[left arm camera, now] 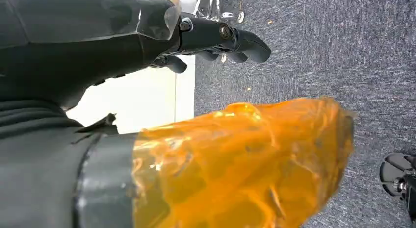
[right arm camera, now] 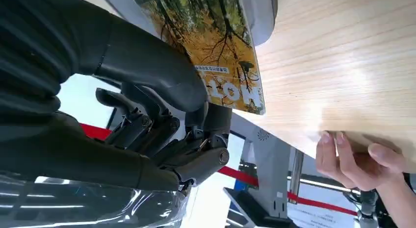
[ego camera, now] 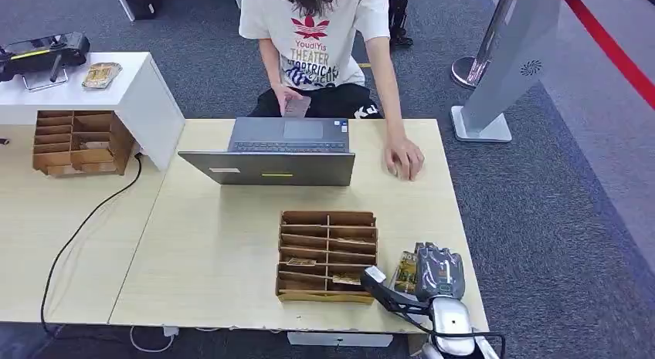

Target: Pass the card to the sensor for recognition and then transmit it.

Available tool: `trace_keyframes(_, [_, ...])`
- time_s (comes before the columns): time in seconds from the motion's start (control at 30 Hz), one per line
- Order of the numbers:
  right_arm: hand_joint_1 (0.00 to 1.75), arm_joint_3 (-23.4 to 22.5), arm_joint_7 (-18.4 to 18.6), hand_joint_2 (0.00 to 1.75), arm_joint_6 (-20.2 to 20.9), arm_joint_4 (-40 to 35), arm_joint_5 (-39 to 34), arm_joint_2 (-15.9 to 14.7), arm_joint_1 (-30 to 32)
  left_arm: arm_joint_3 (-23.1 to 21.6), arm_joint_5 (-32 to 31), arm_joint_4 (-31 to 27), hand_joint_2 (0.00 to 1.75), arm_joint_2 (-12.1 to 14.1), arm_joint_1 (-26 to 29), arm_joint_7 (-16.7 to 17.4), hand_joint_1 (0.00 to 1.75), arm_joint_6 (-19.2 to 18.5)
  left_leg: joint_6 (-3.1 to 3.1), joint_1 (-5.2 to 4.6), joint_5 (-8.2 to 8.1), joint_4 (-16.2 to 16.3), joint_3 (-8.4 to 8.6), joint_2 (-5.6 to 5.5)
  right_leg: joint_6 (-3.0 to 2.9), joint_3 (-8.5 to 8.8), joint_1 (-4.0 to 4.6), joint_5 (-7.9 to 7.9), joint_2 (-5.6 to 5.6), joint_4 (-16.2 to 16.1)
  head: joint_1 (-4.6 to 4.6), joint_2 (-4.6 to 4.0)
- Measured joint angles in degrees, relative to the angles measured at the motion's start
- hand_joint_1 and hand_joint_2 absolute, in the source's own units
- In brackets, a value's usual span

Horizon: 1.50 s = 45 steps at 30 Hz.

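The robot's right hand (ego camera: pixel 439 272) is sitting at the lower right of the head view, gripping a yellow forest-print card (ego camera: pixel 406 271) just beside the cardboard slotted organizer (ego camera: pixel 327 255). In the right wrist view the thumb (right arm camera: pixel 147 66) is pressing the card (right arm camera: pixel 216 46) against the darker fingers, over the wooden table (right arm camera: pixel 338 51). The left hand (left arm camera: pixel 221 39) is hanging over grey carpet, fingers curled on nothing. At the top centre, a person is sitting behind an open laptop (ego camera: pixel 278 152), one hand (ego camera: pixel 405 158) resting on the table.
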Motion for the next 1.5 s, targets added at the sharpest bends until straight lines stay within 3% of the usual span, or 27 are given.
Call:
trace_keyframes(0.5, [1.75, -0.2, 1.0, 1.75, -1.0, -0.3, 1.1, 0.1, -0.5, 0.0, 0.0, 0.0, 0.00, 0.0, 0.0, 0.0, 0.00, 0.0, 0.00, 0.00, 0.00, 0.0, 0.00, 0.00, 0.00, -0.02, 0.00, 0.00, 0.00, 0.0, 0.00, 0.00])
trace_keyframes(0.97, [1.75, -5.6, -0.7, 1.75, -8.0, -13.3, -0.6, 0.2, 0.3, 0.1, 0.0, 0.0, 0.00, 0.0, 0.0, -0.1, 0.00, 0.2, 0.04, 0.00, -0.06, 0.0, -0.02, 0.01, 0.00, -0.05, 0.00, -0.03, 0.01, 0.0, 0.00, 0.00])
trace_keyframes(1.27, [1.75, -6.6, -1.4, 1.75, -9.0, -16.1, -1.4, 0.2, 0.6, 0.4, 0.0, 0.0, 0.00, -0.1, 0.0, -0.3, 0.00, 0.2, 0.06, 0.00, -0.08, 0.0, -0.02, 0.01, 0.03, -0.05, 0.00, -0.06, 0.01, 0.0, 0.00, 0.00])
trace_keyframes(1.4, [1.75, -7.2, -4.9, 1.75, -12.1, -17.4, -7.5, 0.7, 0.7, 0.5, 0.0, 0.0, 0.00, -0.1, 0.0, -0.4, 0.00, 0.2, 0.07, 0.00, -0.09, 0.0, -0.03, 0.01, 0.03, -0.05, 0.00, -0.06, 0.01, 0.0, 0.00, 0.00])
trace_keyframes(1.5, [1.75, -7.4, -11.5, 1.75, -11.0, -18.5, -21.4, 1.4, 0.8, 0.6, 0.2, 0.0, 0.00, -0.1, 0.0, -0.5, 0.00, 0.2, 0.07, 0.00, -0.09, 0.0, -0.03, 0.01, 0.01, -0.05, 0.00, -0.08, 0.01, 0.0, 0.00, 0.00])
